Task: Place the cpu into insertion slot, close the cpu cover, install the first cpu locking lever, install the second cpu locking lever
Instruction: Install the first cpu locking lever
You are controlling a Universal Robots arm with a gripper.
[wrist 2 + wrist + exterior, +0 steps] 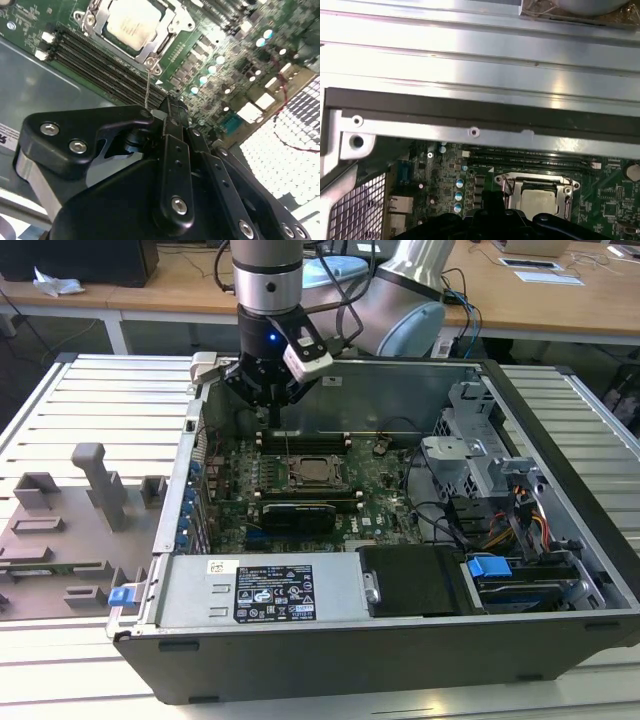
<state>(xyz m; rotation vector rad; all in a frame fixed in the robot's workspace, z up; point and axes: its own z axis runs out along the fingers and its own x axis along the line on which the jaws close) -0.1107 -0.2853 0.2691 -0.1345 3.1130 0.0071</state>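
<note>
Poised above the rear edge of the open case (560, 570), the pincer (268, 398) hangs over the green board (385, 485), just above the black memory slots (305, 440); in the exterior view its dark fingers point down and seem drawn close together, yet whether they are parted or pressed tight I cannot tell. In the second wrist view a thin metal lever (147, 85) rises from a corner of the slot (90, 20) up to the black pincer (167, 112) body, though whether it is gripped is hidden. Below the pincer and a little toward the case front sits the cpu (313, 471), its dull silver top seated flat in the slot (294, 478), with the cover (318, 482) lying down around it as a silver frame; the same chip (134, 22) and frame (167, 17) show in the second wrist view, and again in the first wrist view as cpu (538, 201) under cover (567, 197). Past the cpu, farther from the pincer, lies a long black card (298, 513). Beyond that, a grey power unit (270, 590) fills the case front. Well off to the exterior view's left, a grey fixture (70, 530) rests on the ribbed counter (110, 390).
</note>
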